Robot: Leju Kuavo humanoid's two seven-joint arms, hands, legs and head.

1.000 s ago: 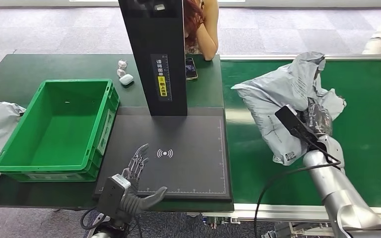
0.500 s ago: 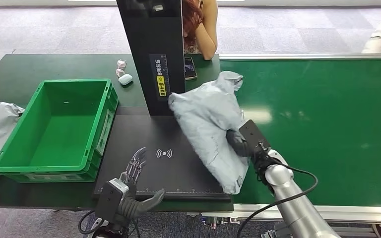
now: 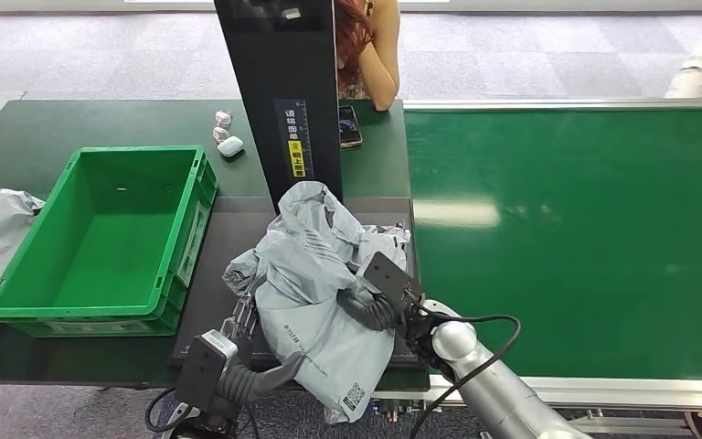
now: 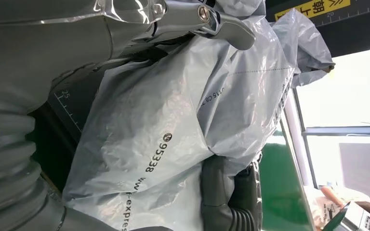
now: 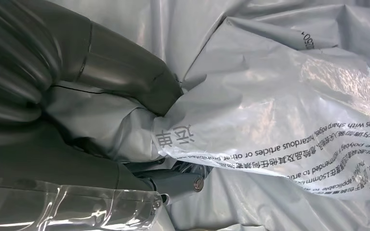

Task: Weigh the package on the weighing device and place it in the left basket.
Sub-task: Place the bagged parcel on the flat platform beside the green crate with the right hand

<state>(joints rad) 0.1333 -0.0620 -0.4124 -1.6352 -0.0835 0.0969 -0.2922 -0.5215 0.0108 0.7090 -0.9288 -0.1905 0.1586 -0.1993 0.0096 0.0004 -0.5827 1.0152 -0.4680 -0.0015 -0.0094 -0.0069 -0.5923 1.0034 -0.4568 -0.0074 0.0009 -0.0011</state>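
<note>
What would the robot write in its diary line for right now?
right hand: grips grey package | package: over black scale | left hand: open | green basket: empty

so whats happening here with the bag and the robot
The robot's right hand grips a grey package and has it over the black scale, with its lower end hanging past the front edge. The left hand sits at the package's near left side. The green basket to the left holds no package yet.

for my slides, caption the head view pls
Right hand holds grey package over black weighing device, beside green basket.
</note>
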